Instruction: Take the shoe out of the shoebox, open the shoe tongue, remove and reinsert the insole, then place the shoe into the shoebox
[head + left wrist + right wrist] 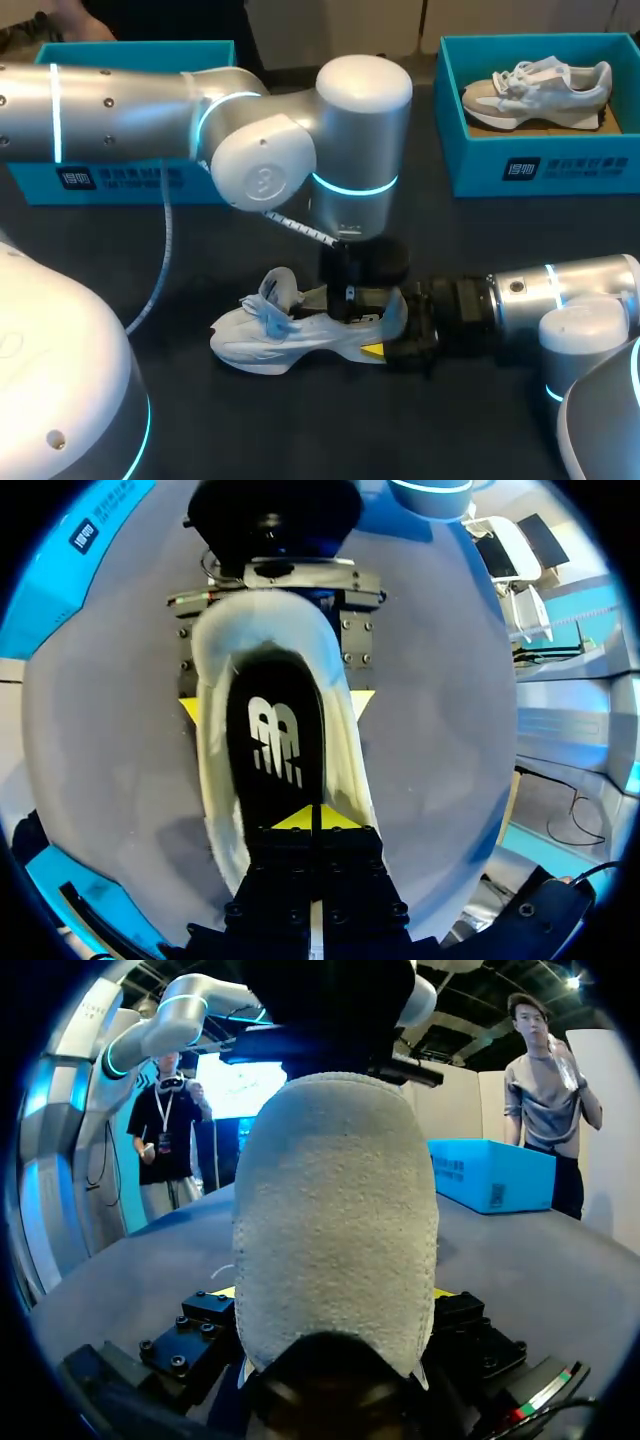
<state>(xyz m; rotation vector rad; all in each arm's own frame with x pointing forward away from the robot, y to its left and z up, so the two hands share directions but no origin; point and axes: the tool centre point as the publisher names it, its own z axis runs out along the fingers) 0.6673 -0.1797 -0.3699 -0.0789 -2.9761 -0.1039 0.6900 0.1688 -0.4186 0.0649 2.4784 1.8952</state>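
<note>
A white shoe (270, 335) lies on the dark table, toe to the left, laces loose and tongue lifted. My right gripper (385, 338) comes in from the right. It is shut on the shoe's heel (335, 1220), with a yellow fingertip (190, 710) against each side. My left gripper (350, 305) comes straight down into the shoe's opening. In the left wrist view its yellow tips (312, 818) are shut together above the black insole (275, 730), which lies flat inside the shoe. They do not pinch the insole.
A teal shoebox (540, 165) at the back right holds a second shoe (535, 90). Another teal shoebox (120, 180) stands at the back left, partly behind my left arm. A cable (165, 250) hangs from that arm over the table's left part.
</note>
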